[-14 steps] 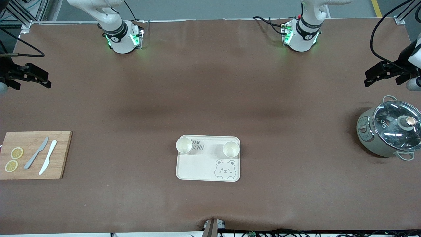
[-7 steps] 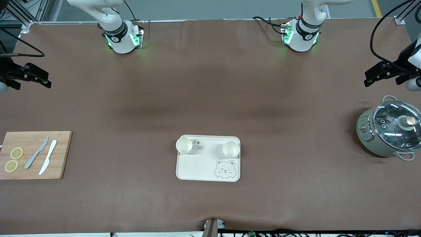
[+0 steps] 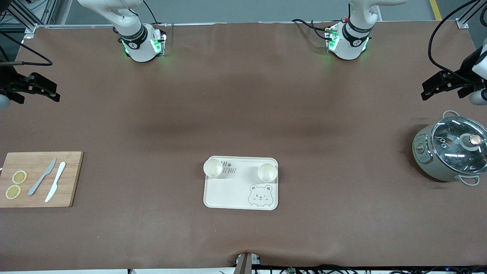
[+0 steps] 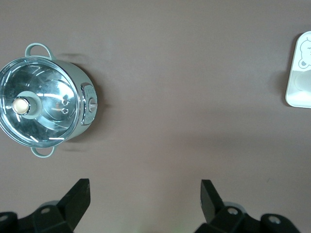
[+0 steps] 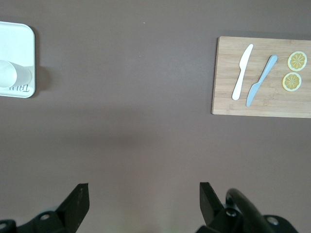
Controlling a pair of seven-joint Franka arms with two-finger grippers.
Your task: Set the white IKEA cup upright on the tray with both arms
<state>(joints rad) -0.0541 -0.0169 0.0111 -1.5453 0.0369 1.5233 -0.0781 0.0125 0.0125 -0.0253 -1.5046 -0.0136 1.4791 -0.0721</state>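
**Ana:** Brown covering runs over the whole worktop (image 3: 243,114). What is the biggest thing on it?

**Ben:** Both arms wait at the ends. At the left arm's end, the left end effector (image 3: 441,85) hangs in the air with its fingers spread and nothing in them, above the bare worktop near the pot. At the right arm's end, the right end effector (image 3: 36,89) hangs the same way, fingers apart and empty, above the bare worktop near the board.

**Ana:** And on the surface itself?

**Ben:** A bamboo cutting board (image 3: 68,179) lies at the right arm's end, toward the front edge. The cream tray (image 3: 232,194) sits midway between the two ends, also toward the front edge, with a grey bear face printed in one corner. A pale green pot (image 3: 426,156) with a glass lid (image 3: 460,144) stands at the left arm's end.

**Ana:** Where are the cups?

**Ben:** Two white cups stand upright on the tray, mouths up, along its edge farthest from the front camera. One cup (image 3: 213,168) is in the corner toward the right arm's end, the other cup (image 3: 267,172) toward the left arm's end.

**Ana:** Anything small?

**Ben:** On the board lie a grey knife (image 3: 42,177), a white knife (image 3: 55,187) beside it, and two lemon slices (image 3: 19,177).
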